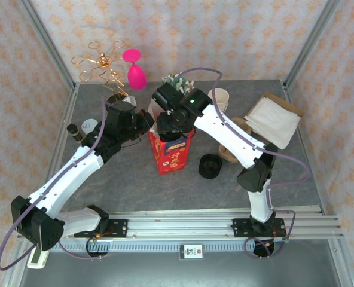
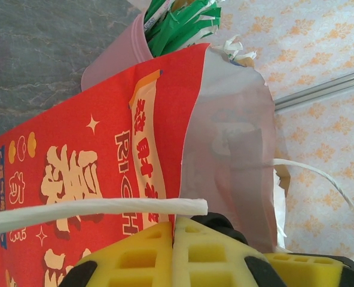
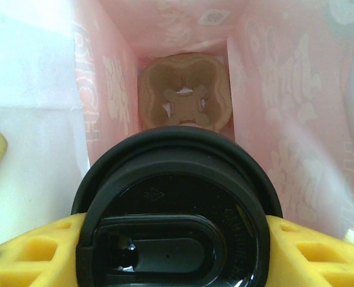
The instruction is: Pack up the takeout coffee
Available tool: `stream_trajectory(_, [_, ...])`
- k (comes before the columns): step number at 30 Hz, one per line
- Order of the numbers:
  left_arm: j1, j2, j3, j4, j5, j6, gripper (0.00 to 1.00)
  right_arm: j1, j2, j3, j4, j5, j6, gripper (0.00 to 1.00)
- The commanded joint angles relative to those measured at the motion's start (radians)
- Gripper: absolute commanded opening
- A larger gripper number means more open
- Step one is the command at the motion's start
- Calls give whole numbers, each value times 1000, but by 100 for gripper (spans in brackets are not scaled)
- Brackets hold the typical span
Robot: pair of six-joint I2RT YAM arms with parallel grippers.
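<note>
Takeout coffee (image 3: 174,215) hangs in the mouth of the red bag (image 1: 171,154), clasped by the right gripper (image 3: 177,254), whose yellow fingers (image 3: 39,254) press it at nine and three o'clock; lowering looks like the step in hand; next it wants a straight descent onto the cardboard carrier (image 3: 184,92) at twelve o'clock; the left gripper (image 2: 174,251) is pinched closed beside the white handle (image 2: 93,209).

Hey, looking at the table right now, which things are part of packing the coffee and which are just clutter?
In the job: takeout coffee, held by right gripper; red paper bag, left gripper at its rim; cup carrier inside it.
Lying about: black lids; stacked cups; white paper stack; pink glass; gold wire rack.
</note>
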Motion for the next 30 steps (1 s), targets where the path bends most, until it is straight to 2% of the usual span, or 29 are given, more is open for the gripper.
stream_trajectory(1, [6,-9,-9,32,11,-8,0,4,17,-25,-7,29,-12,52])
stream_trajectory(12, [6,6,1,9,-6,2,0,10,19,-61,-7,74,-34,53])
stream_trajectory(30, [7,11,-25,17,-7,13,0,13,53,-93,-7,47,-57,52])
